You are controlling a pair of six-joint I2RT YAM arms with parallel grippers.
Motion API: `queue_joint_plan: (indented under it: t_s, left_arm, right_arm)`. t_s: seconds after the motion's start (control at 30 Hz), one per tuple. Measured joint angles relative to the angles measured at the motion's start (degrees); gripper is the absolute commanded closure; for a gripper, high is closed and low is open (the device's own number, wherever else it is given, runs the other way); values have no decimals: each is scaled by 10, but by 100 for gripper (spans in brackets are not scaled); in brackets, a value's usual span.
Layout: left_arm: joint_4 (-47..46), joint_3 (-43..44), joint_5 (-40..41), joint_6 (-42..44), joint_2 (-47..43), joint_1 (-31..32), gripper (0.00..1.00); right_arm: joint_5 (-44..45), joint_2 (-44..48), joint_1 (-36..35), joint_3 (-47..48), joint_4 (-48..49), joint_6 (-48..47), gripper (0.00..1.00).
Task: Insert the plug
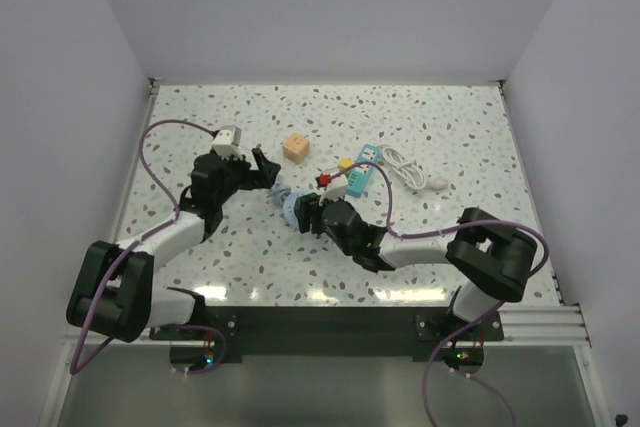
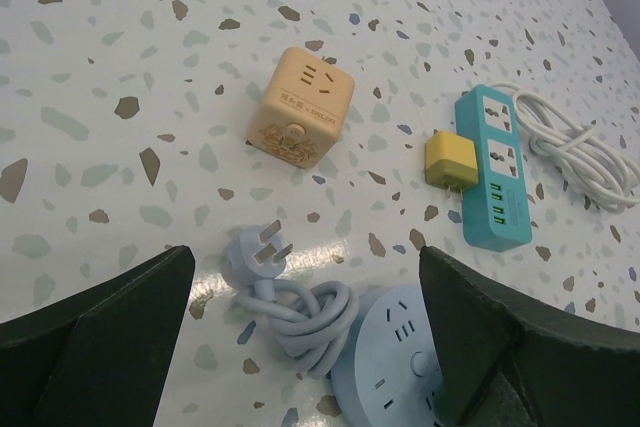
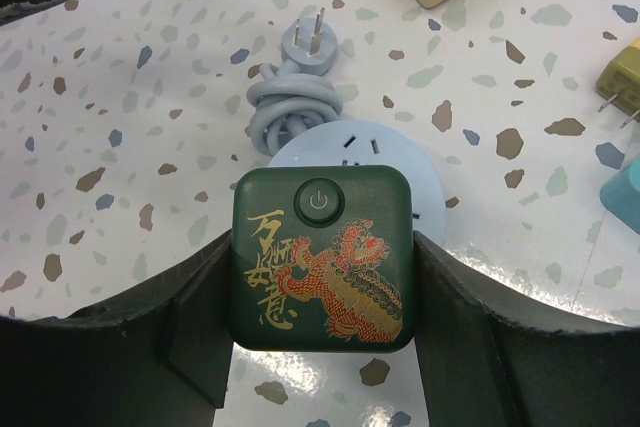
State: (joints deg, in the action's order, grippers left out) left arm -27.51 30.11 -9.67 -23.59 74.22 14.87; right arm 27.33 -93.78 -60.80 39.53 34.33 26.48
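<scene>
Since the right gripper [image 3: 320, 287] is closed part-way on the plug [image 3: 320, 257], one finger on each side of the dark green cube, the coming move turns on what lies straight past it. The round blue socket [image 3: 385, 152] sits on the bench [image 3: 120, 147] just beyond and under the plug, with a few of its slots showing above the cube's far edge. The plug is squarish, with no long axis to speak of. Its button face looks back at the wrist camera, so the prongs are hidden. I judge they face the socket, but whether they line up with the slots or touch them cannot be told. Past the socket lies its coiled blue cord [image 3: 290, 102]. The left gripper [image 1: 262, 172], wide open and empty, hangs to the left of the socket, so the right arm is the nearer one. Farther off sit a tan cube [image 2: 300, 107], a yellow block [image 2: 449, 159] and a teal power strip [image 2: 492, 167]
</scene>
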Motion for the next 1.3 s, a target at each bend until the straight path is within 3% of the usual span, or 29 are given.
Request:
queue_joint_plan:
  t_s: [0.57,1.3]
  left_arm:
    - [3,0,0,0,3,-2,0]
    - [13,0,-1,-3,3,-6,0]
  right_arm:
    - [38,-34,-36,29,3,6,100]
    - [166,-86,-87,82,-8,40,100]
